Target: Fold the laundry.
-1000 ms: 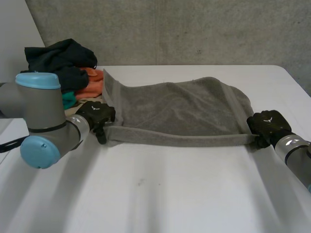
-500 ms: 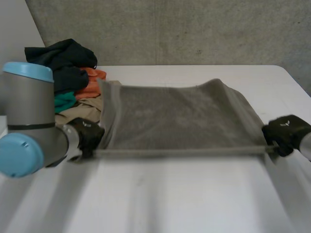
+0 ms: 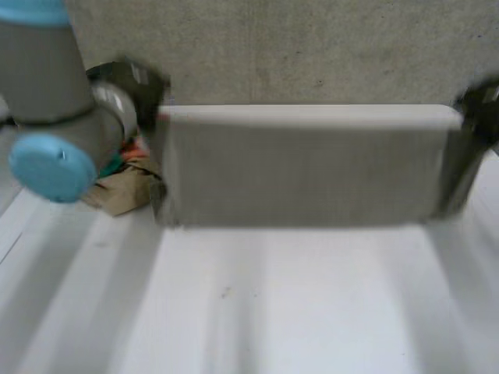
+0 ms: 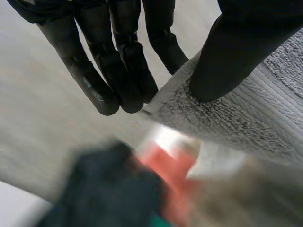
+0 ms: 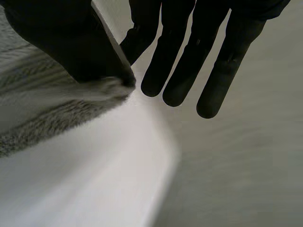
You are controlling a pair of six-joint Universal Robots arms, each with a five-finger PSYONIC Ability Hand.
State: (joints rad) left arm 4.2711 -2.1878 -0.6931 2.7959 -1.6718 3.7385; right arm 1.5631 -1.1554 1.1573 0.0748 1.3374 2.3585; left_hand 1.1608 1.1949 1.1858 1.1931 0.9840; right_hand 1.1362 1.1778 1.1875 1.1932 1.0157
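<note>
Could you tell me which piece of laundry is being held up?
The grey towel, pinched by the left hand and right hand; the other clothes lie piled.

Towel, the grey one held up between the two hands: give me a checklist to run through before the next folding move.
1. Left hand pinches a top corner of the towel between thumb and fingers: ok.
2. Right hand pinches the other top corner the same way: ok.
3. Top edge level and stretched between the hands: ok.
4. Bottom edge lifted off the table: cannot tell.
5. Towel apart from the laundry pile: cannot tell; its lower corner on the left-hand side hangs right beside the pile.
</note>
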